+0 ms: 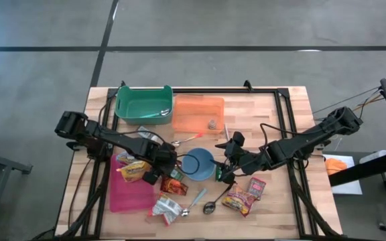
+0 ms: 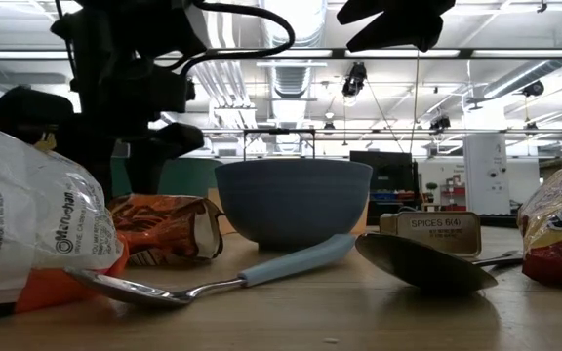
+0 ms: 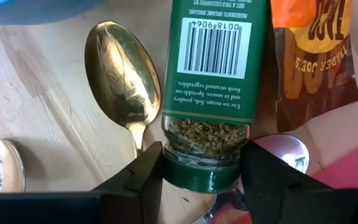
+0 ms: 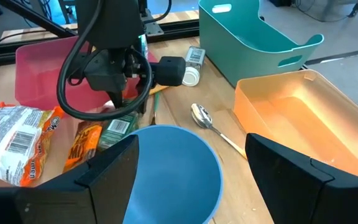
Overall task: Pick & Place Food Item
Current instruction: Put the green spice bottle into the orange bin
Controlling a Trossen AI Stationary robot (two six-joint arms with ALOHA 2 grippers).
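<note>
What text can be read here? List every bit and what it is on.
"0018 9064": barcode on the green spice jar.
"TRADER JOE'S": orange packet.
"SPICES": tin.
"Maruchan": noodle bag.
Jar's small print sits upside down; barely legible.

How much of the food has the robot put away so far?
Not much looks done: snack bags lie loose on the table, and the orange tray holds only one small thing. In hand: the left claw sits around the cap of a green spice jar, about to grip it. The right claw waits open over the blue bowl. Lifting and placing is left.
</note>
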